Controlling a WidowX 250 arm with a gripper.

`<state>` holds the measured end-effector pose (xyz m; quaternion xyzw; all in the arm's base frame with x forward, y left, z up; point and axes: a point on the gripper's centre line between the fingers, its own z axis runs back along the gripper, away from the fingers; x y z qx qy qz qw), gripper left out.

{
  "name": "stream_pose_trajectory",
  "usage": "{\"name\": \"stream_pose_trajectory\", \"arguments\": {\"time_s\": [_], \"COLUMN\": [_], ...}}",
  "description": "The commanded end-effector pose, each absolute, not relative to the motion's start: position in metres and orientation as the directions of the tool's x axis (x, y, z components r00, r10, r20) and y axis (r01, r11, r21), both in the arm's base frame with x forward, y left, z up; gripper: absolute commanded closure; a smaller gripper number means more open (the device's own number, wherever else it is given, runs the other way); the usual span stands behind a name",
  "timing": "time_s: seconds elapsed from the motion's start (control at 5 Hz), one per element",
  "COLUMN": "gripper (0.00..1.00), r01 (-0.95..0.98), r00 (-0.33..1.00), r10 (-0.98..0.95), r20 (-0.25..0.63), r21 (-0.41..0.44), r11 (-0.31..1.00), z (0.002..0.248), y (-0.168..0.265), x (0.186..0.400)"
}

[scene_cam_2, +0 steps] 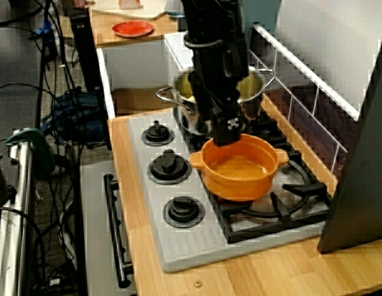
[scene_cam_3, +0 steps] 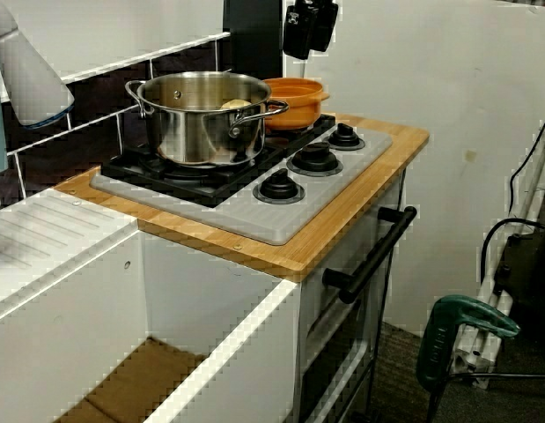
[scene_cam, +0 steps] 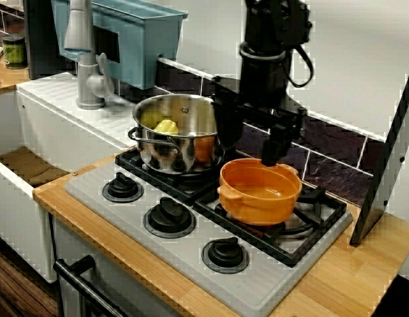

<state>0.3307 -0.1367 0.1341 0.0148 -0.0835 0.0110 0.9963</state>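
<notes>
In the front view my black gripper (scene_cam: 250, 142) hangs open over the back rim of an empty orange pot (scene_cam: 260, 191) on the right burner. Its two fingers are spread wide with nothing between them. One finger (scene_cam: 224, 132) stands close to the steel pot (scene_cam: 178, 135) on the left burner. That pot holds a yellow item (scene_cam: 166, 125). In the view from the stove's end the gripper (scene_cam_2: 224, 126) sits just above the orange pot (scene_cam_2: 240, 166), between it and the steel pot (scene_cam_2: 255, 86). From the sink side the gripper (scene_cam_3: 309, 26) is above the orange pot (scene_cam_3: 298, 95).
Three knobs (scene_cam: 170, 216) line the stove's front. A faucet (scene_cam: 82, 53) and a blue bin (scene_cam: 138, 39) stand left of the stove by the sink (scene_cam: 26, 165). A dark slanted panel (scene_cam: 382, 172) leans at the right. The oven handle (scene_cam_3: 369, 264) juts out below.
</notes>
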Motion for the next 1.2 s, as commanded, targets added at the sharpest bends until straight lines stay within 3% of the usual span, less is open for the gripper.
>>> {"name": "stream_pose_trajectory", "arguments": {"time_s": [0.0,0.6,1.0], "gripper": [0.00,0.00,0.00], "r01": [0.030,0.074,0.042], "r00": [0.978,0.978,0.983], "r10": [-0.039,-0.083,-0.047], "r20": [0.203,0.192,0.179], "r21": [0.051,0.055,0.034], "r11": [0.998,0.996,0.999], "z": [0.141,0.126,0.130], "y": [-0.153,-0.167,-0.168], "x": [0.346,0.358,0.351]}}
